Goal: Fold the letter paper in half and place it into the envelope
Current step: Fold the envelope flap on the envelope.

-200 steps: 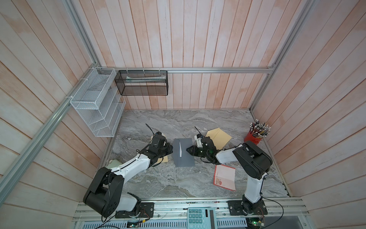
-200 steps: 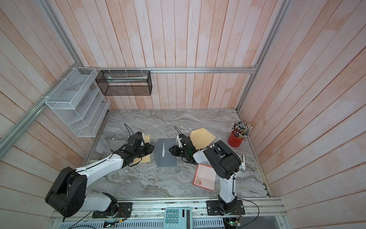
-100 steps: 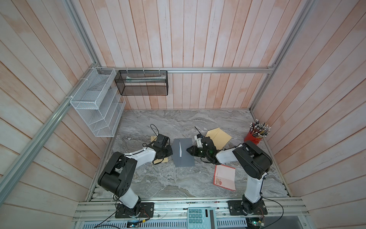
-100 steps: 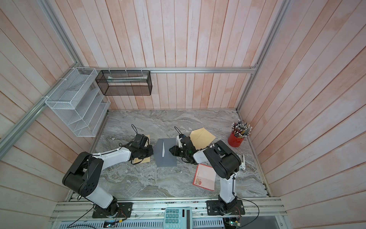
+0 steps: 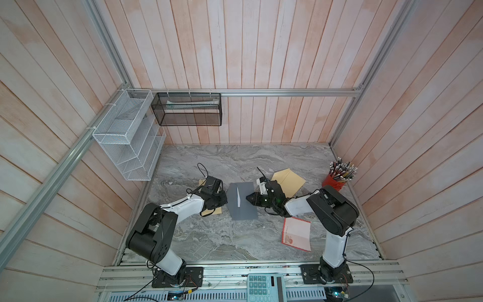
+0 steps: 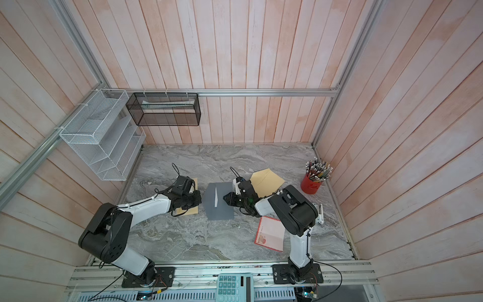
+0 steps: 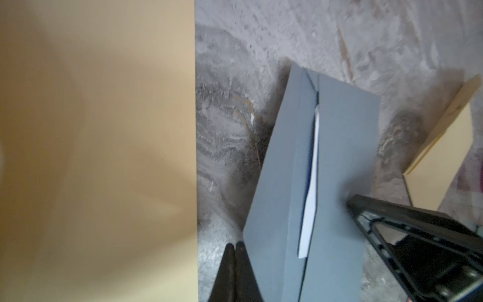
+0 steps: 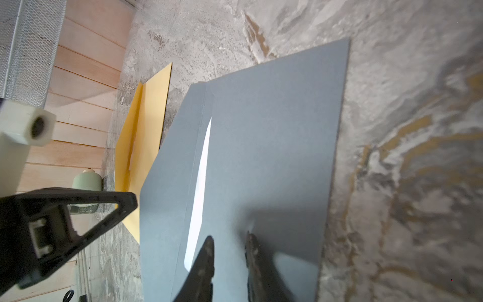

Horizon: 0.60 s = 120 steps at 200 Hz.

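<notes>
The left gripper (image 7: 235, 248) has its jaws pressed together with nothing between them. The tips sit low over the bare table (image 7: 339, 39), just beside the middle of the grey envelope's left side; whether they touch its edge cannot be told. The right gripper (image 8: 230, 240) has its jaws a little apart and holds nothing, its tips down on or just above the envelope's face, close to the mouth. There the letter paper (image 8: 201, 183) shows only as a narrow white strip between flap and body, the rest hidden inside. In both top views the envelope lies flat mid-table between the two arms. A tan envelope (image 7: 91, 130) lies under the left wrist, and a second tan envelope (image 5: 288, 180) lies beyond the right one. Farther out are a red-edged sheet (image 5: 296, 234) near the right arm's base and a red cup (image 5: 334, 183) of pencils by the wall.
</notes>
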{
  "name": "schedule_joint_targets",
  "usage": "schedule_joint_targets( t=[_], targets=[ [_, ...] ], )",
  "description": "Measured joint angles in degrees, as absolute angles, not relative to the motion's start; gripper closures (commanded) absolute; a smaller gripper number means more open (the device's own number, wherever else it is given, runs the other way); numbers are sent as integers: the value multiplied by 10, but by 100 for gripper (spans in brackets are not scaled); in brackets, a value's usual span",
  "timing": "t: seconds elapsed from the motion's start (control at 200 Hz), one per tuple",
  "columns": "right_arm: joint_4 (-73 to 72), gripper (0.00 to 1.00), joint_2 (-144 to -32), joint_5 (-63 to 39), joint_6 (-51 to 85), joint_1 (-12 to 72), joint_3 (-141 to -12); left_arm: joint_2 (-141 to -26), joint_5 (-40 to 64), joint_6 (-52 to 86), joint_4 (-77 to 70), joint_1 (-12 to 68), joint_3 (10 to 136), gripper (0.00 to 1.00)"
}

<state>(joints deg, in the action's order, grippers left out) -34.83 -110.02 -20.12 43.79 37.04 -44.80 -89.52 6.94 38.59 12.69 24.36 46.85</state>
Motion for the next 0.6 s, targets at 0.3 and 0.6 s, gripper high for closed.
schedule_joint_targets(
  t=[0.3, 0.6],
  targets=[
    [-358, 77, -1105, -208, 440, 370, -448, -919, 74, 388, 126, 241, 469, 100],
    [-360, 77, -1105, -209, 441, 370, -448, -949, 83, 389, 116, 241, 469, 100]
  ],
)
